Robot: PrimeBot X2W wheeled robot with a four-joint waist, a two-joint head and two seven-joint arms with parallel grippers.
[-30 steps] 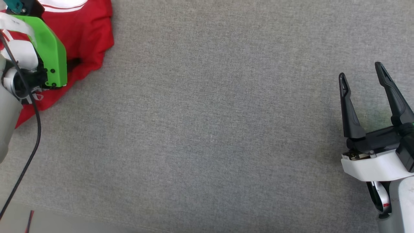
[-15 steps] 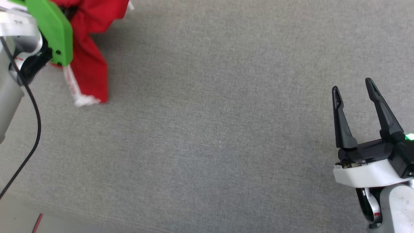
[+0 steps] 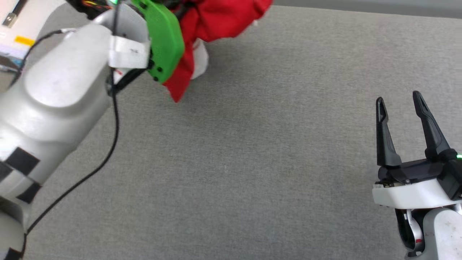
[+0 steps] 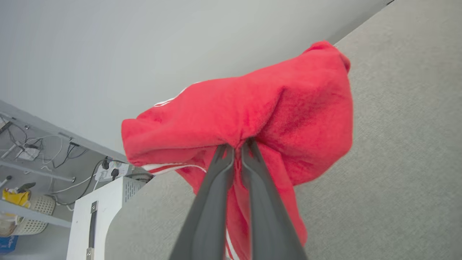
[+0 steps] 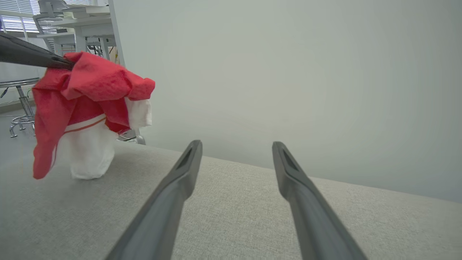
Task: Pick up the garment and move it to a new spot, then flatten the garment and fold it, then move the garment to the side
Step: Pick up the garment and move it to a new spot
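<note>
**Status.** The pick-up looks done and the carry to a new spot is judged to be under way. Setting down, flattening, folding and moving aside are all left.

**1. Grey fabric surface (image 3: 252,162).** It carries the work. The far edge runs along the top of the head view, and a wall stands behind it. The middle and near stretches are bare, so there is wide room for laying out.

**2. Garment (image 3: 216,18).** A red T-shirt with a white sleeve, bunched and hanging over the far-left part of the surface, close to the far edge. The lowest white fold is at or just above the fabric; contact cannot be told.

**3. Right gripper (image 3: 397,96).** At the near-right of the surface, well apart from the garment, with its fingers spread and nothing between them.

**4. Left gripper (image 4: 238,146).** Clamped on a pinch of the red cloth, with the rest draping around its fingers.
</note>
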